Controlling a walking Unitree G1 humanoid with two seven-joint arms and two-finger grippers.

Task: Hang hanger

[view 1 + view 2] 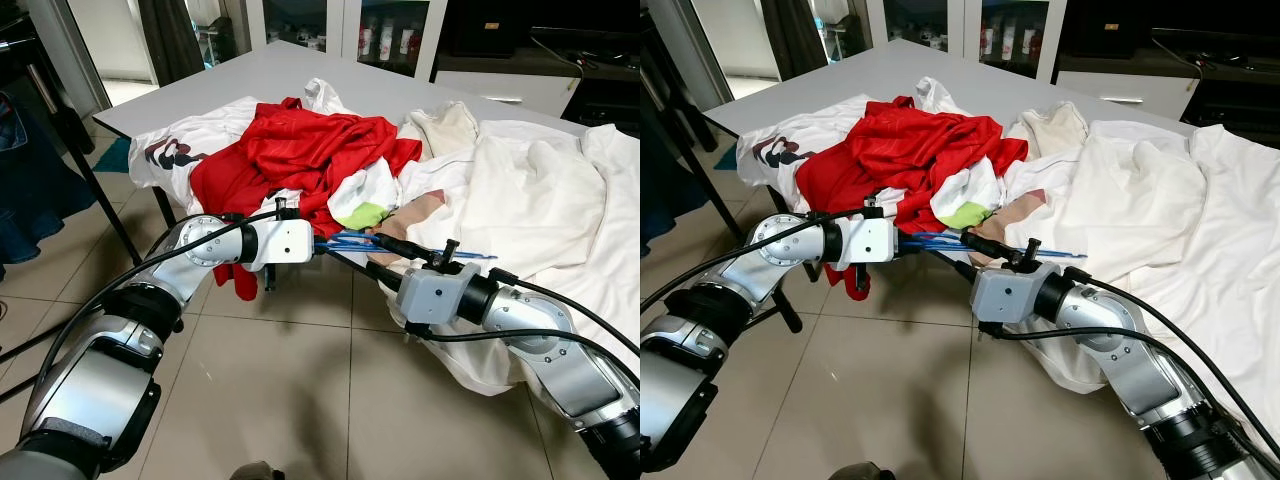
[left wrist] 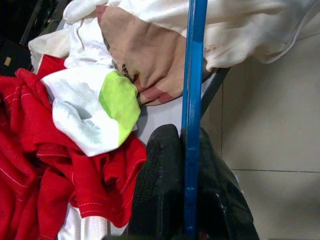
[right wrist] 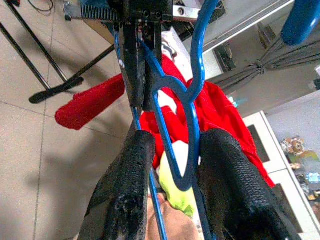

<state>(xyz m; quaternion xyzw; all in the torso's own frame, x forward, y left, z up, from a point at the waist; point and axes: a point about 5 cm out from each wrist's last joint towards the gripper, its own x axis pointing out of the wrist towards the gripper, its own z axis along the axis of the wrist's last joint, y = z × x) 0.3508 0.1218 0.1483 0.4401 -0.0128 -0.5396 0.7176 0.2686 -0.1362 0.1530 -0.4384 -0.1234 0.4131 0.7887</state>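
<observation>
Grey table (image 1: 250, 75) w/ laundry heap: red garments (image 1: 300, 150) on top, white sheet (image 1: 540, 200) alongside, white cloth w/ lime patch (image 1: 362, 212), beige cloth (image 1: 420, 215) just beside. Tiled floor (image 1: 300, 390) below.

Hanger (image 1: 345, 240): thin blue plastic, lying roughly level in the air at the near edge of the surface (image 1: 230, 85), just before the heaped clothes; one bar clamped between the left end effector (image 2: 185, 165) fingers; hook end between the parted fingers of the right end effector (image 3: 172, 165).

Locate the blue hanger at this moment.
The blue hanger is off the table's near edge, in front of the red garment, clamped in the left end effector, with the right end effector around its hook end.
</observation>
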